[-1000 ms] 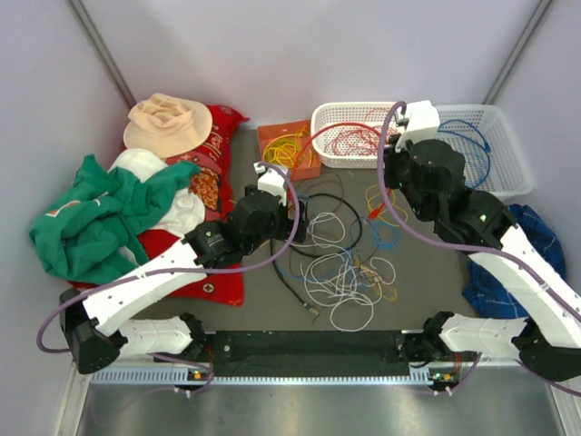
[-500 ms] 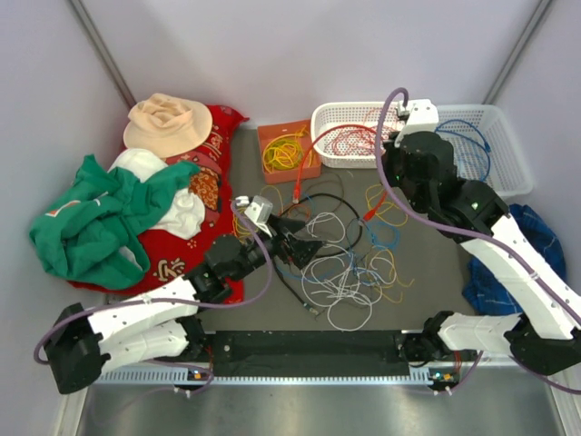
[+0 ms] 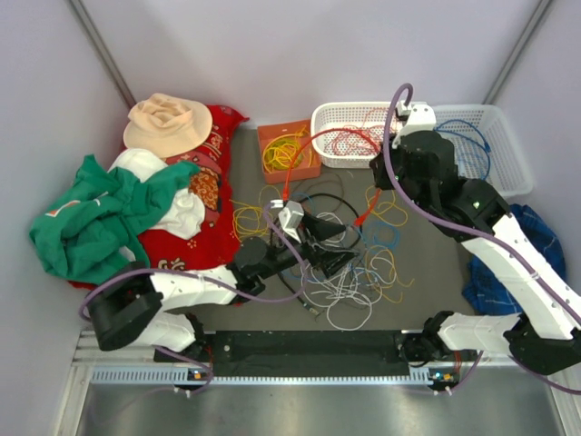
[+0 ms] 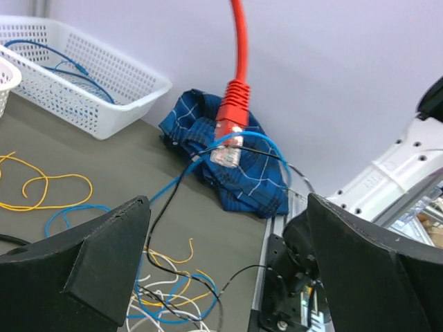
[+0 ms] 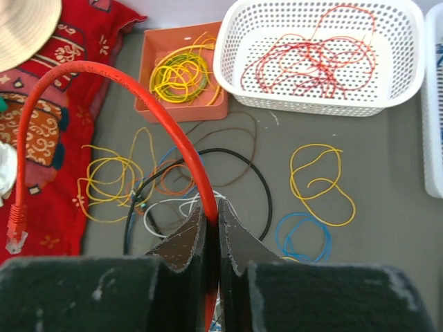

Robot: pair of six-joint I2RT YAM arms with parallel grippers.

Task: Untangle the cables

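Overhead view of a grey table (image 3: 436,272) with two robot arms reaching in from the 6 o'clock edge. At the centre lay the cables (image 3: 349,272) – a loose tangle of thin white, blue, yellow and black loops spread over the table top, with more yellow loops (image 3: 250,213) just to their 9 o'clock side.

The right gripper (image 5: 209,220), coming in from 3 o'clock, was clenched on a thick red cable (image 5: 104,72). Its wrist camera showed both fingertips pinched tight against it. From that grip the red cable arched up and over toward 10 o'clock and hung down, ending in a clear plug (image 5: 15,238).

The left gripper (image 3: 331,247) was well above the middle of the tangle, its jaws spread wide and grasping nothing. In its own wrist view a red plug (image 4: 228,131) dangled above and between the two parted fingers, with a thin blue wire and a thin black wire crossing right at it.

At 12 o'clock an orange tray (image 5: 180,114) held a coil of yellow wires (image 5: 176,72). At 1 o'clock a white basket (image 5: 318,107) held red wires (image 5: 311,62), and a second white basket (image 4: 97,104) beside it held a blue cable (image 3: 472,136).

A blue checked cloth (image 4: 235,173) lay crumpled at 3 o'clock. At 9 to 10 o'clock were a red cloth (image 3: 218,145), a straw hat (image 3: 168,123) and a green garment (image 3: 91,218).
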